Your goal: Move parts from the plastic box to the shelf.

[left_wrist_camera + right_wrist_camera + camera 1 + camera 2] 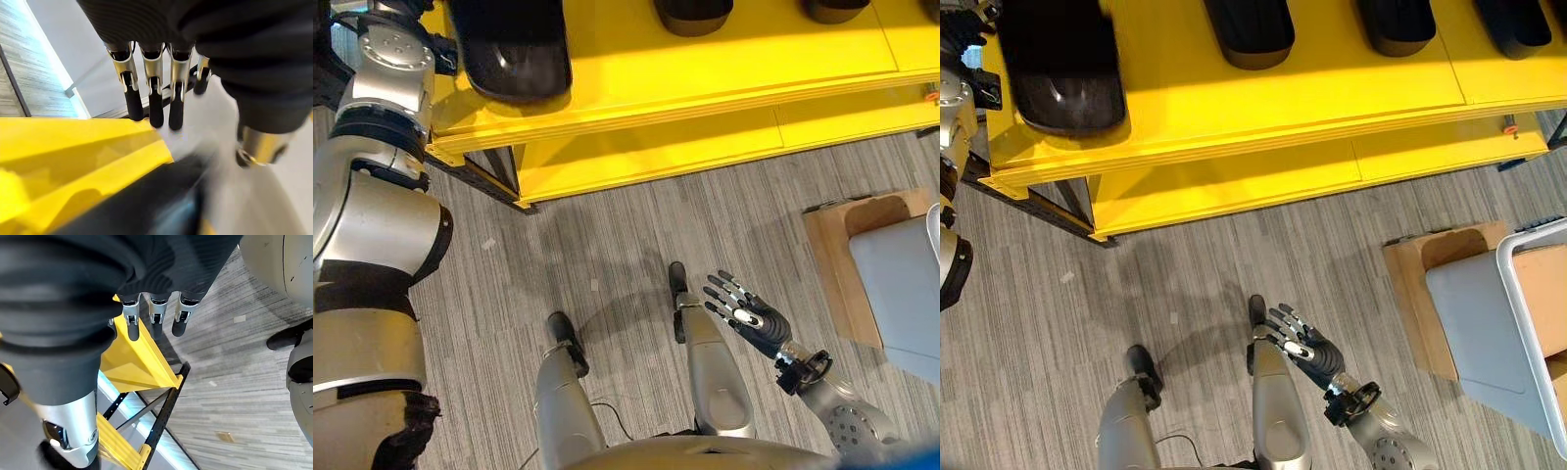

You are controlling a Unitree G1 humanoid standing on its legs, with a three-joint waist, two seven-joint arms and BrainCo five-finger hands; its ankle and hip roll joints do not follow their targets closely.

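Left hand [150, 78] is up at the end of the yellow shelf [1283, 98], fingers straight and holding nothing, with a black part [1062, 69] just leaving it, still in the air above the top deck (blurry dark shape in the wrist view, so I can't say if anything's touching). In the head view that part is at about 10 o'clock. More black parts [1249, 29] are lined up along the shelf toward 1 o'clock, each apart from its neighbour.

Right hand [1307, 343] hangs low at about 5 o'clock over the floor, fingers spread, empty.

My read is that this part isn't down yet and the step is letting go of it. Here's how I'd do it:

- Once the part is down, lift the hand straight up off it before swinging it away, so the fingertips don't drag it toward the shelf edge at 9 o'clock.
- Check the part sits fully on the deck with nothing hanging over the edge.
- Then turn toward the plastic box [1538, 236] at 3 o'clock, well apart from the shelf. I can't see what's left inside from here.
- The right hand is nearer the box, so I'd use that one for the next pick.
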